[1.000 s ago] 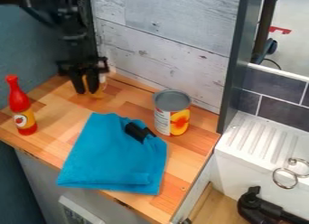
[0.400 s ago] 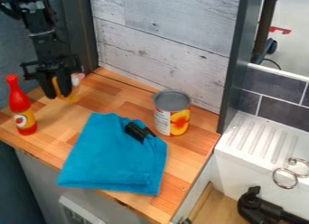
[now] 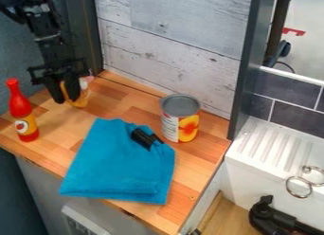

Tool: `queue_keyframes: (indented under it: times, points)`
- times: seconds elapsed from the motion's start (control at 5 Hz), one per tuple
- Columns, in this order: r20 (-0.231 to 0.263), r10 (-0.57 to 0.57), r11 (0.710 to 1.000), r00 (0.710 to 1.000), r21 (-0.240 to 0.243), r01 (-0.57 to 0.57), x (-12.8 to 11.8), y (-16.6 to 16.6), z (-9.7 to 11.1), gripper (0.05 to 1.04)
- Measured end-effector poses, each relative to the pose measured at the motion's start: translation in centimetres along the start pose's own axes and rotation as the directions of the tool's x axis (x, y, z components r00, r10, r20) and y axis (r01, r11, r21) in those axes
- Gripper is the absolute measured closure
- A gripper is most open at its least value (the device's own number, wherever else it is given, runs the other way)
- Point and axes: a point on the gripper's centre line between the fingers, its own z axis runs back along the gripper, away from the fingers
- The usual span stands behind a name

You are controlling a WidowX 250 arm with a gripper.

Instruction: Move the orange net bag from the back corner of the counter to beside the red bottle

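- The label on the red bottle (image 3: 21,111) is yellow, with a round pale emblem and a red shape inside; the print is too small to make out. The bottle is smooth, glossy and upright near the left edge of the table (image 3: 130,103).
- The can (image 3: 181,121) stands upright to the right, its paper label part white with fine print, part yellow with an orange-red fruit picture; its top is flat grey metal with a raised rim.
- The black end effector (image 3: 67,99) hangs over the table's back left part, its two fingers parted by the width of the amber bottle (image 3: 80,100), which they grip. The bottle looks see-through and yellowish; whether it touches the table cannot be told.
- A soft blue cloth (image 3: 120,165) lies folded in the middle, reaching the front edge, with a small black object (image 3: 145,138) on its upper right part.
- The table is striped wood blocks; behind it rises a panel (image 3: 171,32) of whitewashed, knotty planks.
- Right of it are dark rectangular tiles, a ribbed white surface (image 3: 265,139) and shiny metal rings (image 3: 299,186).
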Motion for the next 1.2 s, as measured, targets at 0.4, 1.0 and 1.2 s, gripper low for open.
queue_keyframes:
  times: [0.4,1.0,1.2]
  points:
    - [-0.122,0.02,0.999,0.992,0.041,-0.015,-0.8,1.1,-2.8,0.739]
    - [-0.174,0.019,0.999,0.984,0.05,-0.01,-1.0,1.2,-2.7,0.391]
    - [-0.145,0.013,0.999,0.989,0.052,-0.005,-0.4,1.1,-2.0,0.112]
